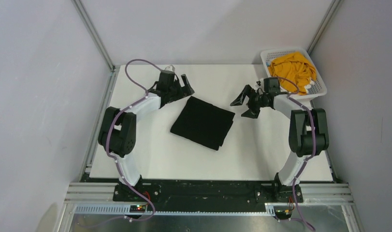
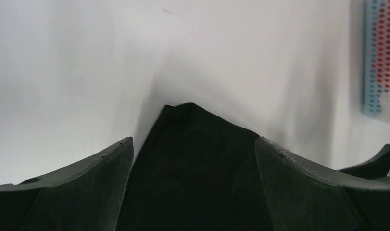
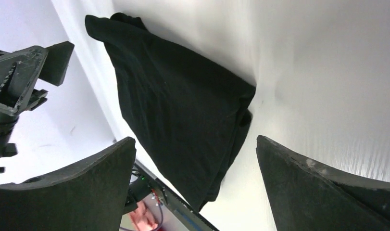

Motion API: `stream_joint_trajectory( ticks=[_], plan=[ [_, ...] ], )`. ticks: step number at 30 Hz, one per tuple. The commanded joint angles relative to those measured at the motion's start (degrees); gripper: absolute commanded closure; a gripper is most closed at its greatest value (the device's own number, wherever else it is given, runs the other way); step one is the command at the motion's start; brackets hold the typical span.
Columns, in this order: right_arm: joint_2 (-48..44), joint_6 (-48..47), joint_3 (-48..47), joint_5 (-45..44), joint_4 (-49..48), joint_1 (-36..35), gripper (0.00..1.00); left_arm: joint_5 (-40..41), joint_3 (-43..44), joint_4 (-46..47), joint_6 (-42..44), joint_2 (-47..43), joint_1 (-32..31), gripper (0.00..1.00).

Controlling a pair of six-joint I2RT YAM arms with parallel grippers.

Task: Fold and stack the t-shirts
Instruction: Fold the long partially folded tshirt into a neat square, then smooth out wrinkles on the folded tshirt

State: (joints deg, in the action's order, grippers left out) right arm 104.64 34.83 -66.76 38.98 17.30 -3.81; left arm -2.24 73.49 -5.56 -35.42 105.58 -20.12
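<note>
The two arms, left (image 1: pixel 121 130) and right (image 1: pixel 307 130), rise from their bases at the near edge and bow outward over the white desk (image 1: pixel 261 154). The black t-shirt (image 1: pixel 202 122) lies flat in the middle of the desk, folded to a rough square and turned cornerwise, between the two sets of jaws. A white lattice basket (image 1: pixel 319 79) stands at the far right corner, and the mustard-yellow t-shirt (image 1: pixel 293 67) is heaped loosely inside it. The left jaws are spread wide and hold nothing; they hang just beside the black shirt's far corner, which shows between them in the left wrist view. The right jaws are also spread wide and empty, between the shirt's right corner and the basket, apart from both.
</note>
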Motion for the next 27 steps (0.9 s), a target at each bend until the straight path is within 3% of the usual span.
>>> stream_joint_trajectory(
  ticks=[1,7,13,21,27],
  plan=[
    [-7.8,-3.6,-1.4,-9.5,5.7,-4.4,0.01,-9.1,1.4,0.8,1.8,-3.0,-1.7,0.00],
    [-6.6,-0.4,1.2,-2.9,-3.2,-9.6,0.01,-18.4,5.2,2.1,1.1,3.0,-3.3,0.00],
    [-0.5,2.7,0.4,-0.3,-10.8,-10.0,0.01,-19.1,10.0,0.9,0.5,10.4,-3.3,0.00],
    [10.4,-3.3,-5.5,0.4,-4.8,-8.6,0.01,-14.6,12.8,-1.4,-3.1,19.8,0.6,0.00],
    [14.1,-6.9,-10.0,-4.0,0.5,-7.5,0.01,-11.6,6.4,-1.6,-3.9,15.6,1.3,0.00]
  ],
)
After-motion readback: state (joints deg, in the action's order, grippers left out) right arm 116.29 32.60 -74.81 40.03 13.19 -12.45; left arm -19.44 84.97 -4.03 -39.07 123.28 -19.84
